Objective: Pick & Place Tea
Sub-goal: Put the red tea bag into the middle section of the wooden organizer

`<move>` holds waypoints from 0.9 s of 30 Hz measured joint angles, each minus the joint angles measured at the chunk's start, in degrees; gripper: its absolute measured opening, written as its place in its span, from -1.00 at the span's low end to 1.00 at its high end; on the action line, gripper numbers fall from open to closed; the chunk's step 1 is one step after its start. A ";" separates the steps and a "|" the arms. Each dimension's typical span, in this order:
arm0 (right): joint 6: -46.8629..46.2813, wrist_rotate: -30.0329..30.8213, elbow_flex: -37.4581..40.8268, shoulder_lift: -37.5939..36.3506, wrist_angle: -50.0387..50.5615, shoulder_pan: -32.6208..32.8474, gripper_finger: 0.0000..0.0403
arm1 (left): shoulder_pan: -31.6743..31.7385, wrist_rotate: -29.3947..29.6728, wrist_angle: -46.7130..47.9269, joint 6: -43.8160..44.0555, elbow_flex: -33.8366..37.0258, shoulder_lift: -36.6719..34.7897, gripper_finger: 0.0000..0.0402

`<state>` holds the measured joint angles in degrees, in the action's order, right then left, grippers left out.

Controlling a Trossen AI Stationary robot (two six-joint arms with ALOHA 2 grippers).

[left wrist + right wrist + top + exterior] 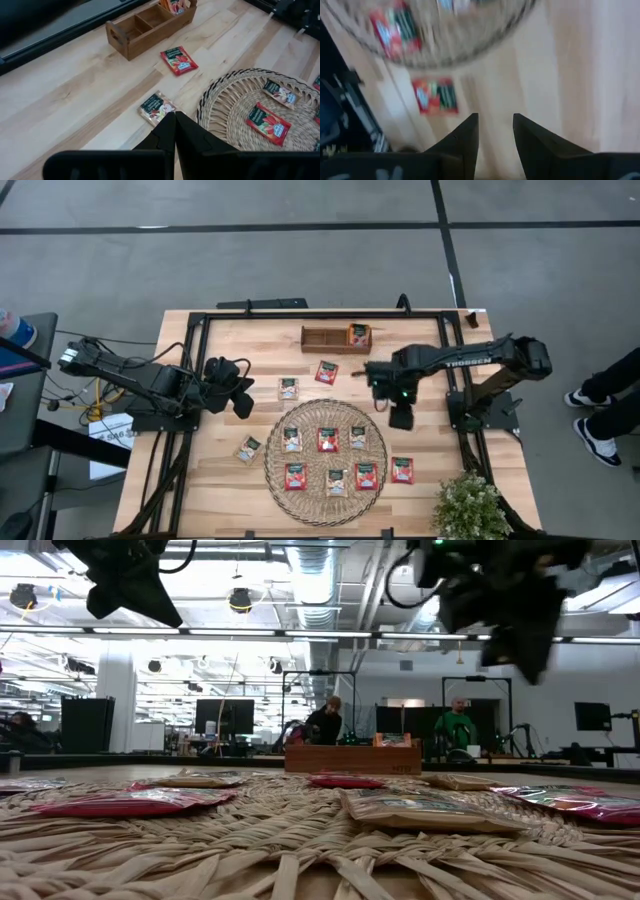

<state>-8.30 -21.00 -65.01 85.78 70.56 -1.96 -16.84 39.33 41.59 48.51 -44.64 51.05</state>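
High view: small flat square tea sachets (327,439), red-orange and pale cream, scattered flat, six on the big round woven straw mat (275,470) at the near middle of the pale wooden desk (240,340). Four more off the mat: two just beyond its far edge, one at its left edge, one at its right. One sachet standing upright in the right compartment of the long brown wooden tray (320,338) at the far side. Dark bands on the flat ones mostly pointing far. Left claw (243,387) shut, empty, hanging left of the mat. Right claw (376,378) hanging beyond the mat's far right edge, fingers hard to make out here. Green potted plant (470,505) cut off at the near right corner.

Low view: sachets seen edge-on, colours barely readable; both arms cropped at the top.

Left wrist view: fingers (165,132) pressed together, nothing between.

Right wrist view: blurred; fingers (467,131) narrowly parted, empty, above bare wood.
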 joint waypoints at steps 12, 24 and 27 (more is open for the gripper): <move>-15.61 4.12 0.00 0.00 0.09 15.57 -0.12 | 0.00 0.28 0.02 -0.31 0.00 0.00 -1.00; -31.24 9.49 13.31 0.02 -19.12 26.95 0.13 | -0.02 0.10 0.04 -0.75 0.00 0.02 -1.00; -33.24 10.03 15.08 0.04 -24.02 26.74 0.10 | -0.02 0.00 -0.05 -1.53 0.00 0.00 -1.00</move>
<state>-41.54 -10.97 -49.93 85.82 46.54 24.78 -16.86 39.33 41.54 46.98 -44.64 51.05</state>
